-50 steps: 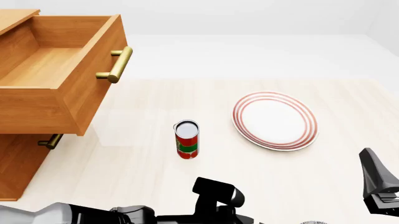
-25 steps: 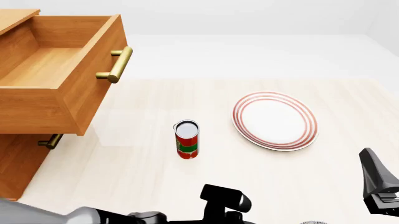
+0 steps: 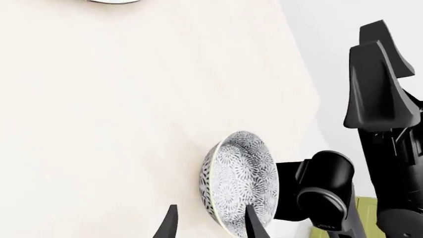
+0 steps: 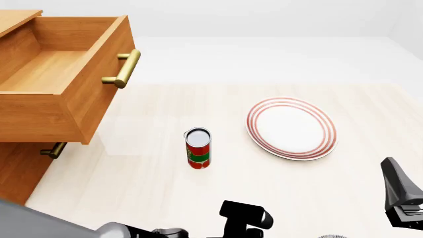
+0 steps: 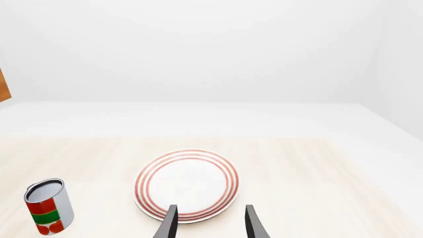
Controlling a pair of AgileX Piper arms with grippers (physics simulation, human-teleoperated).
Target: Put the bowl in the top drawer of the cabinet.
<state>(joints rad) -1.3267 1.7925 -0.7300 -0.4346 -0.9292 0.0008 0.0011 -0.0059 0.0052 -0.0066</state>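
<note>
The bowl (image 3: 239, 182), white with a dense grey-blue flower pattern, rests on the table near its front edge, in the left wrist view. My left gripper (image 3: 210, 227) is open just short of it, one fingertip (image 3: 254, 225) by the bowl's rim and nothing held. In the front view the left arm's wrist (image 4: 244, 216) shows at the bottom. The cabinet (image 4: 20, 173) stands at the left with its top drawer (image 4: 59, 79) pulled out, open and empty. My right gripper (image 5: 210, 225) is open and empty, pointing at the plate.
A red-ringed white plate (image 4: 291, 128) lies right of centre. A red and green can (image 4: 198, 148) stands upright in the middle. The lower drawer's brass handle (image 4: 53, 149) shows under the open drawer. The right arm (image 3: 377, 94) stands close beside the bowl.
The left arm's wrist has slid right and toward the table's front edge in the front view. The right arm, the drawer, the can and the plate have not moved.
</note>
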